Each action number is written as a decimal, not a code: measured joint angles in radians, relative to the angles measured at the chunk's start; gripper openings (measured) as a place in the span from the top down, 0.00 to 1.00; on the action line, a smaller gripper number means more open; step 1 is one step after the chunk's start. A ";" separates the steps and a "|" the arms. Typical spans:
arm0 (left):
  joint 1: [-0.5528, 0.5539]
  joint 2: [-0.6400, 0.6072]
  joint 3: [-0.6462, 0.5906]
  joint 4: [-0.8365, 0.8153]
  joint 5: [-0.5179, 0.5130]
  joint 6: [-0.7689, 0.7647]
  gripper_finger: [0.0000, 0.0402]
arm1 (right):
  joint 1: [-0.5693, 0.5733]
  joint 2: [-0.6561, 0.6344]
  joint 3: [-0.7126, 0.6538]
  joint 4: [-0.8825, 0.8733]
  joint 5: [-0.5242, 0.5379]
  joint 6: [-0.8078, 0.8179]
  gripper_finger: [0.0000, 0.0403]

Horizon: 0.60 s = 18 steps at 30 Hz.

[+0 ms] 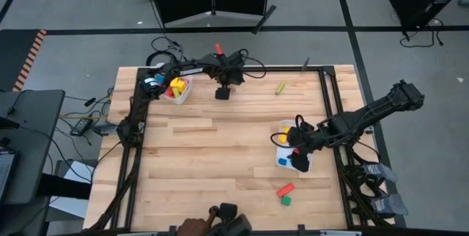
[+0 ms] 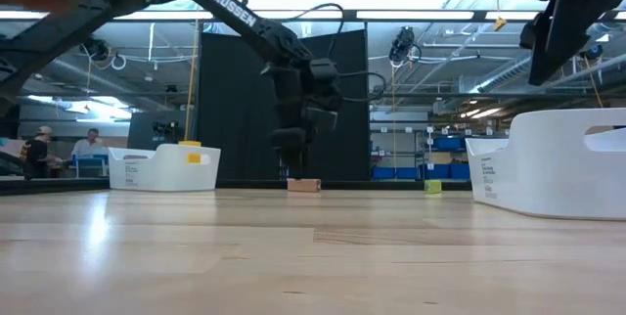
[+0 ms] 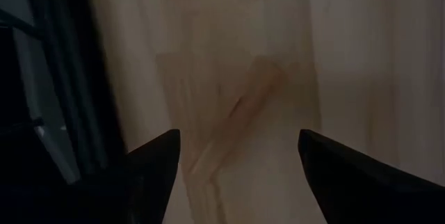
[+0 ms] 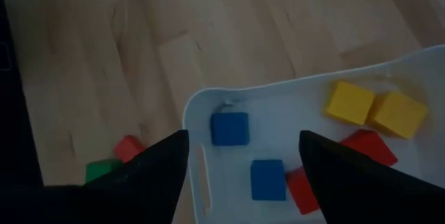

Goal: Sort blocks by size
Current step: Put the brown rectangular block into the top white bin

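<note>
My left gripper [image 2: 293, 163] hangs open near the table's far edge, just above a plain wood block [image 2: 304, 185] that lies on the table; in the left wrist view the block [image 3: 243, 99] shows blurred ahead of the open fingers. My right gripper [image 4: 243, 156] stands open above the right white bin [image 4: 201, 106], which holds blue cubes [image 4: 229, 128], yellow cubes [image 4: 350, 102] and red ones [image 4: 368, 146]. A yellow-green bar [image 1: 281, 88] lies at the far right. A red bar [image 1: 285, 189] and a green cube [image 1: 286, 200] lie near the front.
A second white bin [image 1: 176, 89] with yellow and red blocks stands at the far left, close to my left arm. A dark frame [image 1: 333, 111] runs around the table's edges. Bare wood lies across the table's middle and left [image 1: 198, 155].
</note>
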<state>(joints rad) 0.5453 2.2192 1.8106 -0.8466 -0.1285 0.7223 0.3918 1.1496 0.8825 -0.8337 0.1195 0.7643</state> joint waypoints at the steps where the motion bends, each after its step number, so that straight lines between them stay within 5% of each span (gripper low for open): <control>1: 0.000 0.008 0.003 -0.003 0.007 0.005 0.25 | 0.003 0.000 0.000 0.000 0.004 0.000 0.30; 11: 0.015 0.078 0.017 -0.034 0.063 -0.001 0.37 | 0.008 0.000 0.000 0.025 0.022 -0.006 0.31; 18: 0.015 0.080 0.015 -0.059 0.079 -0.019 0.70 | 0.007 0.000 0.000 0.033 0.044 -0.023 0.33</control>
<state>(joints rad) 0.5602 2.2993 1.8255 -0.9054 -0.0500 0.7032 0.3992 1.1496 0.8825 -0.8009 0.1637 0.7414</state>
